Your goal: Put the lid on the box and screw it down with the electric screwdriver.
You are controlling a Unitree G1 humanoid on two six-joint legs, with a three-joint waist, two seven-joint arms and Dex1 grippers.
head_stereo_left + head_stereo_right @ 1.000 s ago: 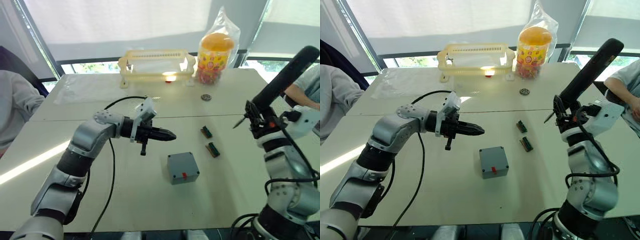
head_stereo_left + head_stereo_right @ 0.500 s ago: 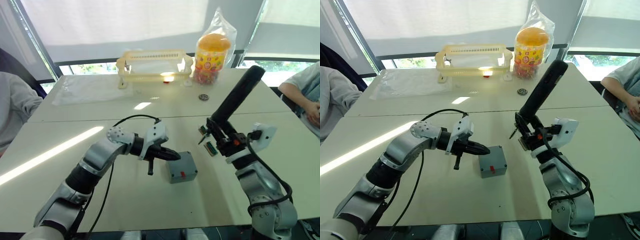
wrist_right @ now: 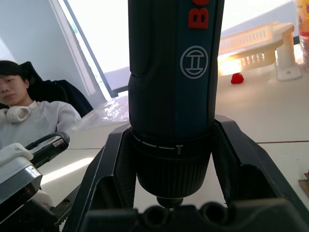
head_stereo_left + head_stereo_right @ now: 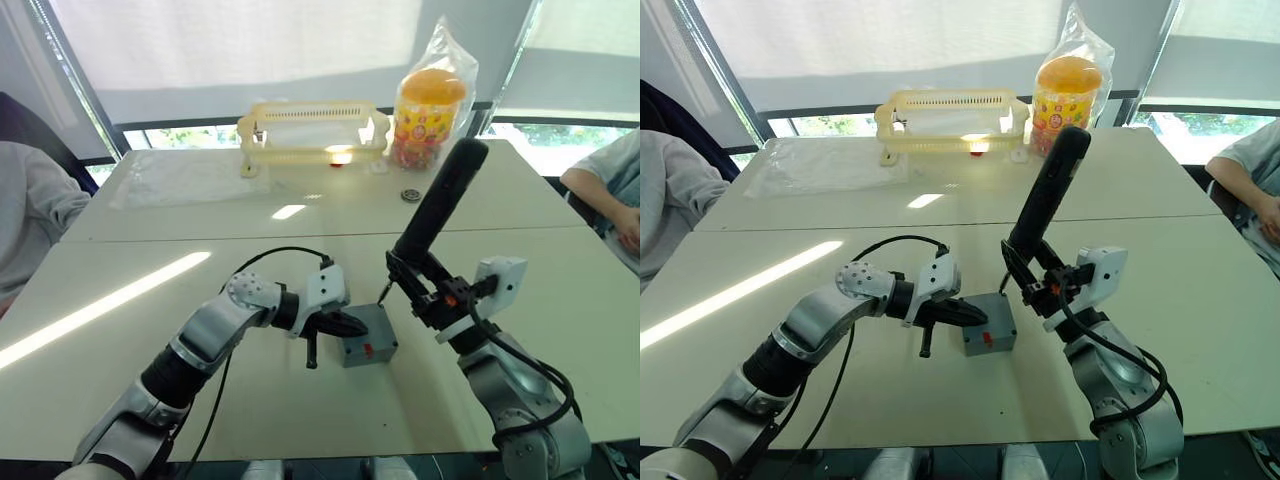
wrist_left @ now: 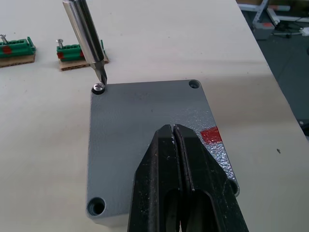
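Screwing step in hand: lid (image 5: pixel 145 125) seated on box (image 4: pixel 366 338) at near centre, left gripper (image 5: pixel 175 133) pressed together on top, right gripper (image 3: pixel 169 159) clamped on electric screwdriver (image 4: pixel 432 214); next, seating bit in far-corner screw (image 5: pixel 98 87)

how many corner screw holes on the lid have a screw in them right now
1. In the left wrist view, one screw sits in the lid corner under the electric screwdriver bit. Three corner holes are empty; the left gripper partly hides one.
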